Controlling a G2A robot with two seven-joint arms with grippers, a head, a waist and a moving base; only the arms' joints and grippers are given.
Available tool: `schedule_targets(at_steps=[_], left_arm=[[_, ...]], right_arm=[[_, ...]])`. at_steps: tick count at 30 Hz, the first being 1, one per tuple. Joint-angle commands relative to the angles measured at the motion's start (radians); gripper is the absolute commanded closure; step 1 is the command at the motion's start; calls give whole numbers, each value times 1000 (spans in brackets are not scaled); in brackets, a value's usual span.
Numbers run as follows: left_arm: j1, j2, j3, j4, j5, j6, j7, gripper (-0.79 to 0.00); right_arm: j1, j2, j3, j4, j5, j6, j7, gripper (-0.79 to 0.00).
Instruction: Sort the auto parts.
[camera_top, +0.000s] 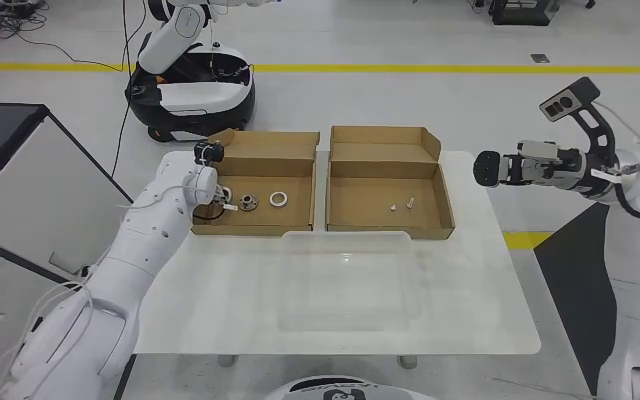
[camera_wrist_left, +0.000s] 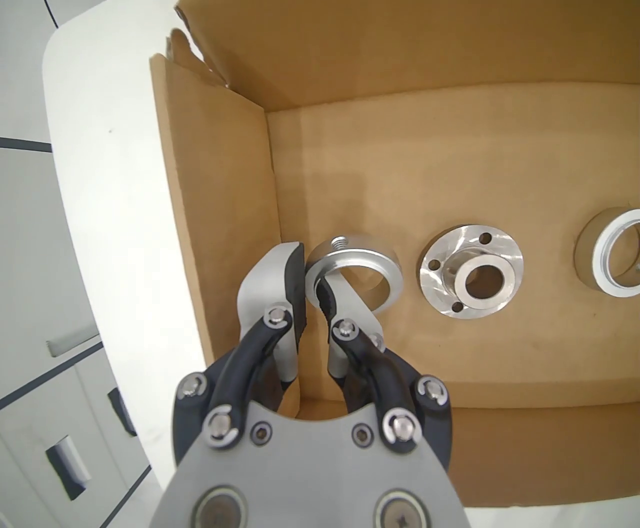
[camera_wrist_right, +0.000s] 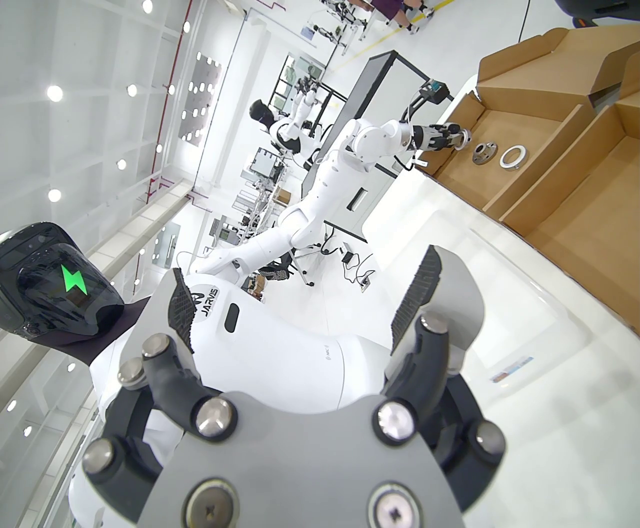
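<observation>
Left gripper (camera_wrist_left: 310, 280) clamps the shaft collar (camera_wrist_left: 360, 244) by its wall, one finger through the bore, apparently grouping it beside the flanged hub (camera_wrist_left: 440, 272).

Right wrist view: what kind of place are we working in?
Probably a robotics lab or test hall: a second white robot stands out on the open floor under rows of ceiling lights, and the top view shows a wheeled robot on a floor marked with a yellow line.

White table (camera_top: 480, 300) holds left box (camera_top: 268, 152), right box (camera_top: 372, 205) (both cardboard) and clear bin (camera_top: 345, 292).
</observation>
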Motion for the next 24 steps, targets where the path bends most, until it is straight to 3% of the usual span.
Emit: schedule_targets(at_steps=[1, 6, 8, 10, 18, 20, 22, 24], left_arm=[[-1, -4, 4, 8, 2, -3, -3, 0], [-7, -13, 9, 30, 9, -5, 3, -15], [-9, -16, 9, 38, 10, -6, 4, -212], [-11, -19, 9, 45, 10, -6, 5, -314], [-15, -29, 6, 63, 18, -7, 11, -419], [-15, -30, 4, 65, 20, -7, 11, -539], [-14, -31, 1, 64, 23, -6, 12, -557], [-13, -31, -7, 62, 22, -3, 14, -708]], right_arm=[[0, 0, 0, 0, 0, 0, 0, -785], [0, 0, 0, 0, 0, 0, 0, -785], [0, 0, 0, 0, 0, 0, 0, -785], [0, 0, 0, 0, 0, 0, 0, -785], [0, 0, 0, 0, 0, 0, 0, -785], [0, 0, 0, 0, 0, 0, 0, -785], [0, 0, 0, 0, 0, 0, 0, -785], [0, 0, 0, 0, 0, 0, 0, -785]])
